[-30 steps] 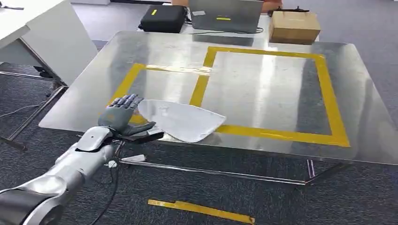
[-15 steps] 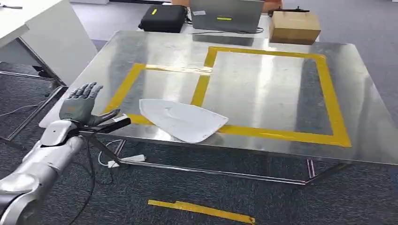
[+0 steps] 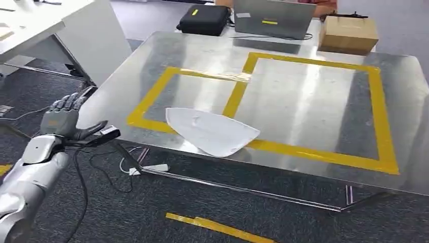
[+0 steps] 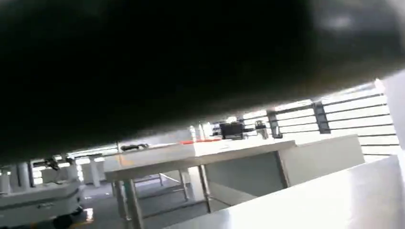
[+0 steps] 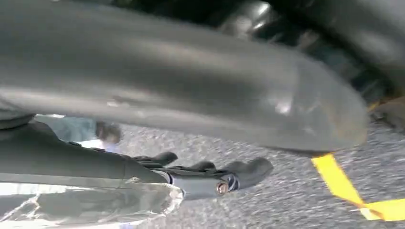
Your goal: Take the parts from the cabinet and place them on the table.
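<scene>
The white part [image 3: 211, 131] is lying flat on the metal table [image 3: 303, 101], at the table's near edge, straddling the near band of the yellow tape outline [image 3: 313, 150], with its pointed end aimed toward the table's left corner. Nothing is touching it.

The left hand [image 3: 65, 117] is hovering off the table's left side, just beyond that corner and well apart from the part, over the grey carpet. Its fingers are spread and raised, palm facing the table, thumb sticking out toward the table edge, and it is grasping nothing (a black cable is trailing down from the wrist).

The right hand [image 5: 210, 176] is appearing in the right wrist view as dark fingers pointing out over the carpet, near a strip of yellow floor tape [image 5: 353, 191]. The picture is blurred and partly blocked by a grey rounded shape, so I cannot tell whether this hand is released or clenched.

At the table's far edge a black case [image 3: 205, 19], a laptop [image 3: 273, 17] and a cardboard box [image 3: 352, 34] are sitting in a row. A white desk [image 3: 55, 30] is standing beyond the table's left side, and a loose yellow strip [image 3: 217, 228] is lying on the carpet in front of the table.
</scene>
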Robot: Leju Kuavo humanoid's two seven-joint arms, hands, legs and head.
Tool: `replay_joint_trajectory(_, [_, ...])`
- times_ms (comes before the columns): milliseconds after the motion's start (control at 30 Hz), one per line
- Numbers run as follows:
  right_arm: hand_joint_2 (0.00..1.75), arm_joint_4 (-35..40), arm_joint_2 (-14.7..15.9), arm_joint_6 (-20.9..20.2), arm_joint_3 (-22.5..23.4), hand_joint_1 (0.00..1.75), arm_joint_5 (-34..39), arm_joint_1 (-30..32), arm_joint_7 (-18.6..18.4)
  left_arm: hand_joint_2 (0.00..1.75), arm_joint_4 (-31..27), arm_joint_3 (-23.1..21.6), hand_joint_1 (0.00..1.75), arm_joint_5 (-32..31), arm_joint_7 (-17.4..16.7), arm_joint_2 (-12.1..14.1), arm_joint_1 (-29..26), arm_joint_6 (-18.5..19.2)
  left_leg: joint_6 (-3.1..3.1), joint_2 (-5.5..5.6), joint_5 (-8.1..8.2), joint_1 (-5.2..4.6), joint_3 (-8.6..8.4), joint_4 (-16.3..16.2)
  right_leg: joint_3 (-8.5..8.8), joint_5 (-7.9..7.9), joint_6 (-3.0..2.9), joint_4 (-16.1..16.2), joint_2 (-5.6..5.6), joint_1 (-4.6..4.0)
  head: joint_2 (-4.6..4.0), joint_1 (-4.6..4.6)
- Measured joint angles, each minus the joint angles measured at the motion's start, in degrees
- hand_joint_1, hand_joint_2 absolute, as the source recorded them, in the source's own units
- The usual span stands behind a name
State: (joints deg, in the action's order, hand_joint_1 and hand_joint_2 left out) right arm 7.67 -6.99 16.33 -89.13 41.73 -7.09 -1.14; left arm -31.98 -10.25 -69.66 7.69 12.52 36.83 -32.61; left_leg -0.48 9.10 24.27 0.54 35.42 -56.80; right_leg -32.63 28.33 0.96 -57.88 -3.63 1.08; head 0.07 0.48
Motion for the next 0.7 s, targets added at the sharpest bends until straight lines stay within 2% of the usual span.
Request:
replay_joint_trajectory(33, [0.00, 0.02, -0.07, -0.02, 0.00, 0.00, -0.09, -0.12, -0.02, 0.00, -0.02, 0.18, 0.00, -0.11, 0.00, 0.66, -0.36, -0.05, -0.26, -0.86, 0.32, -0.04, 0.09, -0.24, 0.41, -0.33, -0.57, 0.69, 0.83, 0.45, 0.02, 0.09])
replay_joint_trajectory(67, [0.00, 0.00, 0.02, 0.00, 0.02, 0.00, -0.18, -0.16, -0.02, 0.00, -0.04, 0.35, 0.00, -0.11, -0.04, 0.86, -0.41, -0.13, -0.64, -4.94, 1.09, -0.47, 0.55, -1.27, 0.72, -0.36, -0.92, 0.92, 1.55, 0.38, 0.00, -0.33])
replay_joint_trajectory(100, [0.00, 0.00, 0.02, 0.00, 0.00, 0.00, -0.40, -0.08, 0.00, 0.00, -0.04, 0.42, 0.00, -0.35, -0.26, 1.01, -0.24, -0.11, -0.90, -7.11, 2.85, -0.38, 2.03, -4.19, 0.90, -0.24, -1.29, 0.98, 2.36, 0.23, 0.00, -1.12])
replay_joint_trajectory(133, [0.00, 0.00, 0.02, 0.00, 0.00, 0.00, -0.52, 0.08, -0.04, 0.00, -0.04, 0.48, 0.00, -0.46, -0.44, 1.07, -0.23, -0.11, -1.18, -8.08, 5.04, -0.19, 4.43, -8.91, 1.01, -0.07, -1.51, 0.97, 3.39, 0.16, 0.00, -1.05])
replay_joint_trajectory(167, [0.00, 0.00, 0.04, 0.07, 0.00, 0.00, -0.64, 0.19, -0.18, 0.00, -0.04, 0.59, 0.00, -0.52, -0.50, 1.12, -0.57, -0.11, -1.39, -8.42, 6.65, 0.01, 6.77, -13.36, 1.12, 0.09, -1.59, 0.96, 4.44, 0.15, 0.00, -1.12])
replay_joint_trajectory(200, [0.00, 0.00, 0.09, 0.09, 0.00, 0.00, -0.85, 0.20, -0.26, 0.00, -0.02, 0.89, 0.00, -0.52, -0.55, 1.27, -1.06, -0.11, -1.60, -8.53, 7.34, 0.24, 8.50, -16.47, 1.12, 0.23, -1.66, 0.92, 5.34, 0.15, 0.00, -1.09])
replay_joint_trajectory(233, [0.00, 0.00, 0.09, 0.15, 0.00, 0.00, -1.03, 0.19, -0.33, 0.00, 0.00, 1.22, 0.00, -0.50, -0.70, 1.40, -1.57, -0.11, -1.74, -8.62, 6.71, 0.44, 8.81, -16.84, 1.22, 0.34, -1.61, 0.91, 6.09, 0.15, 0.00, -1.14])
replay_joint_trajectory(267, [0.00, 0.00, 0.07, 0.20, 0.00, 0.00, -1.12, 0.16, -0.35, 0.00, 0.02, 1.47, 0.00, -0.50, -0.79, 1.75, -1.99, -0.11, -1.81, -8.76, 5.02, 0.58, 7.95, -15.05, 1.36, 0.53, -1.53, 0.91, 6.84, 0.15, 0.00, -1.09])
replay_joint_trajectory(300, [0.00, 0.00, 0.09, 0.28, 0.00, 0.00, -1.20, 0.14, -0.37, 0.00, 0.04, 1.64, 0.00, -0.50, -0.83, 2.12, -2.29, -0.11, -1.80, -9.18, 2.68, 0.59, 5.94, -11.26, 1.61, 0.75, -1.39, 0.90, 7.58, 0.15, 0.00, -1.12])
replay_joint_trajectory(333, [0.00, 0.00, 0.09, 0.44, 0.00, 0.00, -1.33, 0.13, -0.55, 0.00, 0.04, 1.92, 0.00, -0.46, -0.92, 2.45, -2.50, -0.18, -1.66, -10.53, -0.03, 0.55, 2.86, -5.75, 2.02, 1.05, -1.12, 0.90, 8.37, 0.15, 0.00, -1.16])
replay_joint_trajectory(367, [0.00, 0.00, 0.09, 0.50, 0.00, 0.00, -1.44, 0.13, -0.72, 0.00, 0.07, 2.30, 0.00, -0.39, -0.94, 2.74, -2.61, -0.29, -1.54, -13.53, -0.97, 0.31, 0.55, -1.42, 2.44, 1.40, -0.76, 0.90, 9.13, -0.06, 0.00, -1.16])
replay_joint_trajectory(400, [0.00, 0.00, 0.09, 0.57, 0.00, 0.00, -1.47, 0.11, -0.81, 0.00, 0.11, 2.63, 0.00, -0.31, -0.92, 2.80, -2.58, -0.37, -1.30, -14.85, -0.09, -0.73, 0.06, -0.43, 2.47, 1.75, -0.30, 0.67, 9.69, -0.59, 0.00, -1.38])
replay_joint_trajectory(433, [0.00, 0.00, 0.09, 0.59, 0.00, 0.00, -1.47, 0.07, -0.90, 0.00, 0.13, 2.87, 0.00, -0.24, -0.94, 2.82, -2.92, -0.50, -0.63, -14.13, 0.00, -0.53, 0.25, -0.68, 2.64, 1.93, -0.05, 0.83, 10.39, -0.70, 0.02, -1.23])
replay_joint_trajectory(500, [0.00, 0.00, 0.09, 0.57, 0.00, 0.00, -1.47, -0.04, -1.05, 0.00, 0.37, 3.63, 0.00, -0.37, -0.96, 3.63, -4.59, -0.59, -0.12, -12.56, 0.27, -0.72, 0.35, -0.66, 3.38, 2.33, 0.33, 1.17, 11.98, -0.69, 0.00, -1.14])
replay_joint_trajectory(533, [0.00, 0.00, 0.09, 0.57, 0.00, 0.00, -1.47, -0.17, -1.09, 0.00, 0.53, 4.09, 0.00, -0.46, -1.01, 3.98, -5.17, -0.61, 0.29, -11.72, 0.15, -0.52, 0.14, -0.47, 3.69, 2.68, 0.80, 1.21, 12.68, -0.62, 0.00, -1.20])
replay_joint_trajectory(567, [0.00, 0.00, 0.09, 0.57, 0.00, 0.00, -1.47, -0.22, -1.18, 0.00, 0.57, 4.46, 0.00, -0.44, -1.07, 4.09, -5.66, -0.68, 0.55, -11.02, 0.10, -0.20, 0.07, -0.34, 3.08, 3.72, 1.13, 0.21, 9.59, -0.38, 0.02, -1.05])
replay_joint_trajectory(600, [0.00, 0.00, 0.09, 0.57, 0.00, 0.00, -1.45, -0.21, -1.18, 0.00, 0.66, 4.77, 0.00, -0.42, -1.36, 4.18, -5.73, -0.85, 0.99, -10.26, 0.15, -0.09, 0.09, -0.36, 1.73, 5.55, 1.02, -2.80, 6.64, -0.24, 0.00, -0.81])
replay_joint_trajectory(633, [0.00, 0.00, 0.09, 0.57, 0.00, 0.00, -1.44, -0.12, -1.18, 0.00, 0.74, 5.05, 0.00, -0.42, -1.36, 4.16, -5.93, -1.01, 1.27, -9.47, 0.19, -0.10, 0.13, -0.36, -0.51, 7.58, 0.97, -7.34, 5.06, -0.25, 0.02, -0.66])
replay_joint_trajectory(667, [0.00, 0.00, 0.09, 0.52, 0.00, 0.00, -1.42, 0.06, -1.20, 0.00, 0.83, 5.29, 0.00, -0.42, -1.35, 4.07, -6.36, -1.14, 1.41, -8.49, 0.25, -0.17, 0.13, -0.36, -3.19, 9.55, 0.91, -12.52, 4.17, -0.33, 0.00, -0.66])
replay_joint_trajectory(700, [0.00, 0.00, 0.09, 0.52, 0.00, 0.00, -1.27, 0.15, -1.20, 0.00, 0.98, 5.55, 0.00, -0.42, -1.36, 4.07, -7.03, -1.22, 1.49, -7.57, 0.31, -0.28, 0.10, -0.37, -5.54, 10.45, 0.80, -16.33, 3.81, -0.43, 0.00, -0.59])
